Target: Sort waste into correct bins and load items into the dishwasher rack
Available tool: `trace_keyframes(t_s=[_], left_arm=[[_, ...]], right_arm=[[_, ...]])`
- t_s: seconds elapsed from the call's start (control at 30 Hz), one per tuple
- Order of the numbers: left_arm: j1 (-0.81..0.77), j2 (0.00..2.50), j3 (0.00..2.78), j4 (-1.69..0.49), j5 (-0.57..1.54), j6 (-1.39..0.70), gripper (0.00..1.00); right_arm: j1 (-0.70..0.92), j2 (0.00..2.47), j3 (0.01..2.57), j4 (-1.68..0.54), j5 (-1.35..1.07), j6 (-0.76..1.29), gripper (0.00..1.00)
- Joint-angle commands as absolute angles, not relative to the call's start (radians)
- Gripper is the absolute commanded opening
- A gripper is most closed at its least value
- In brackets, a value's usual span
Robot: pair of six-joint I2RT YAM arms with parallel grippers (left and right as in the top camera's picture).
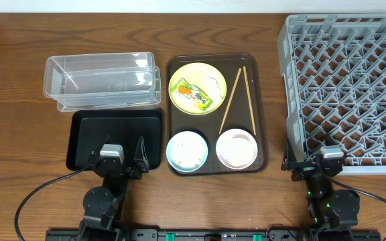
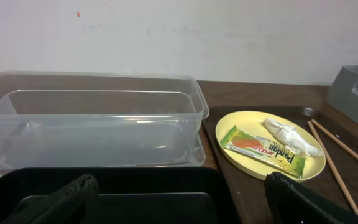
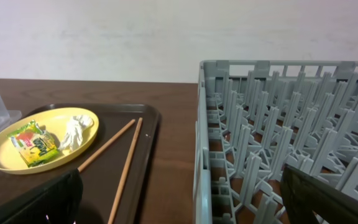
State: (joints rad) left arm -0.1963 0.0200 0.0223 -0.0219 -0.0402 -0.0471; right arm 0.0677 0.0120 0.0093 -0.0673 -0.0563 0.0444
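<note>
A yellow plate (image 1: 194,88) on a dark brown serving tray (image 1: 263,144) holds the printed wrapper (image 1: 194,94) and a crumpled white paper scrap (image 1: 214,84). Two chopsticks (image 1: 238,97) lie beside it. A light-blue bowl (image 1: 186,150) and a white bowl (image 1: 236,148) sit at the tray's front. The clear tub (image 1: 102,80) and black tray (image 1: 116,138) are at left; the grey rack (image 1: 347,87) is at right. My left gripper (image 1: 122,155) is open over the black tray's front edge (image 2: 154,199). My right gripper (image 1: 317,161) is open at the rack's front left corner (image 3: 204,180). The wrist views show the plate (image 2: 253,124) (image 3: 5,152).
The dark wood table (image 1: 19,134) runs to a white wall at the back. Black cables (image 1: 39,191) loop from both arm bases along the front edge.
</note>
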Motion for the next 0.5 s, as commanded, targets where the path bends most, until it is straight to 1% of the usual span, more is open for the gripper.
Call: trace_keyframes(t_s=[0.0,0.1,0.2,0.27,0.37,0.4,0.47], left_arm=[[-0.190,0.024,0.004,-0.045,-0.039,-0.037,0.88],[-0.190,0.024,0.004,-0.046,0.075,-0.070,0.88],[-0.190,0.024,0.004,-0.043,0.201,-0.080,0.88],[-0.190,0.024,0.004,-0.021,0.274,-0.087,0.88],[-0.190,0.024,0.011,0.051,0.345,-0.113,0.88],[-0.190,0.024,0.020,0.081,0.357,-0.137,0.88],[-0.190,0.024,0.049,0.134,0.358,-0.172,0.88]], right_arm=[[0.046,0.007,0.005,-0.063,-0.061,0.056,0.99],[0.046,0.007,0.005,-0.064,-0.110,0.078,0.99],[0.046,0.007,0.005,-0.062,-0.150,0.184,0.99],[0.047,0.007,0.005,-0.058,-0.174,0.314,0.99],[0.047,0.007,0.006,-0.052,-0.218,0.484,0.99],[0.047,0.007,0.006,-0.037,-0.259,0.516,0.99],[0.047,0.007,0.010,0.001,-0.360,0.519,0.99]])
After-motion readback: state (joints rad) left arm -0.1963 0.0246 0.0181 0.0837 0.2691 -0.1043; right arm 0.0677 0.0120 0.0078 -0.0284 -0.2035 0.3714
